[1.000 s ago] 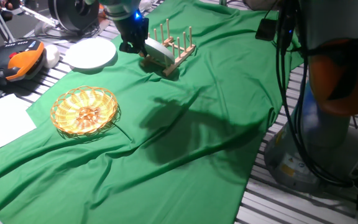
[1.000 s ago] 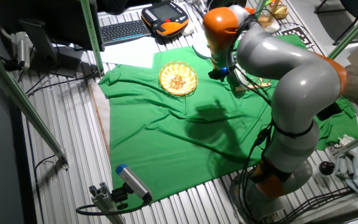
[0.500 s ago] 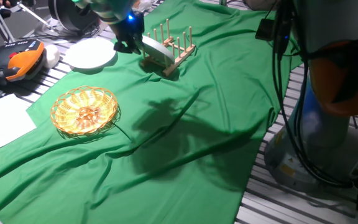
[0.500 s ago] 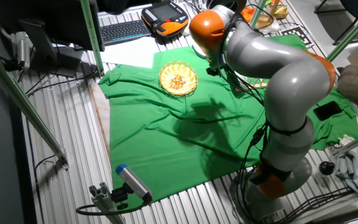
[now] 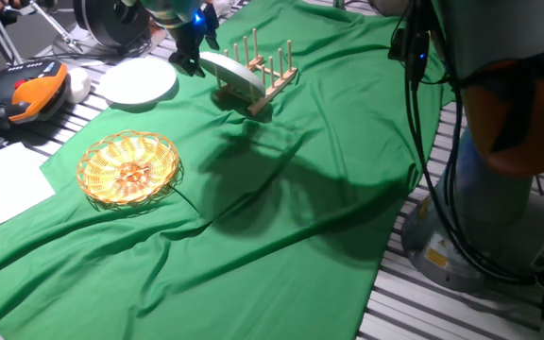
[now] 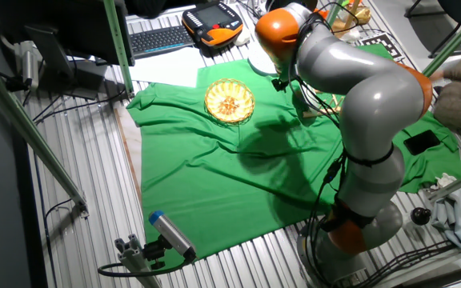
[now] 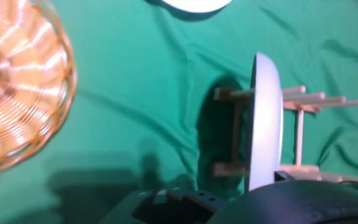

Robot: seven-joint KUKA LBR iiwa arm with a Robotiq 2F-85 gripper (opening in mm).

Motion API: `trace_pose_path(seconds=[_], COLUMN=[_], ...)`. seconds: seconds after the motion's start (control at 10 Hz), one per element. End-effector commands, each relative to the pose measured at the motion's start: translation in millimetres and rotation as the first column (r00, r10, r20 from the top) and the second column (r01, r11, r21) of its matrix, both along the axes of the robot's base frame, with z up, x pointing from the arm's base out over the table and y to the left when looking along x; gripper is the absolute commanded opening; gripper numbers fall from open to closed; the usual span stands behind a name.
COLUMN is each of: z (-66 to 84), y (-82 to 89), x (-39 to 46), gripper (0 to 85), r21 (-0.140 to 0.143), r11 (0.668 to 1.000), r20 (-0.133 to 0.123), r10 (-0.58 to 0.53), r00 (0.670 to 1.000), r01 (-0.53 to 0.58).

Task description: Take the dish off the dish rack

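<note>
Now my pincer (image 5: 196, 42) is opening at the rim of the dish (image 5: 231, 73), which tilts at the front end of the dish rack (image 5: 264, 69), near the far edge of the green cloth (image 5: 329, 170). My worry is the lower rim catching a peg and dragging the light rack along, or the plate slipping as I let go.

One fixed view: low, near the desk edge, facing across the green cloth (image 5: 281, 189). Other fixed view: high, farther back, neighbouring side, arm in foreground. Hand view: close, straight down. All three share the round woven wicker basket (image 5: 127, 169) (image 6: 230, 101) (image 7: 17, 81).
</note>
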State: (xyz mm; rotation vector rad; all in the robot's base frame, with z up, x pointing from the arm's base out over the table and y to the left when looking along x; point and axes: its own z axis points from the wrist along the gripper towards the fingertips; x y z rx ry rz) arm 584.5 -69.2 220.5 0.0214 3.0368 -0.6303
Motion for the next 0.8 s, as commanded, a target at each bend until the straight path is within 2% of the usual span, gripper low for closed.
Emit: trace_pose_path(seconds=[0.0, 0.2, 0.3, 0.6, 0.7], z=[-3.2, -16.4, -19.9, -26.3, -28.6], y=[-6.0, -23.7, -30.0, -51.0, -57.9], x=[4.0, 12.5, 15.2, 25.4, 28.5], gripper=[68.0, 68.0, 68.0, 68.0, 68.0], r21=[0.0, 0.02, 0.01, 0.005, 0.013], r11=[1.0, 0.999, 0.998, 0.995, 0.994], r20=[0.001, 0.012, 0.016, 0.015, 0.013], r10=[0.009, 0.043, 0.054, 0.098, 0.109], r00=[1.0, 0.999, 0.998, 0.995, 0.994], r01=[-0.009, -0.043, -0.055, -0.098, -0.109])
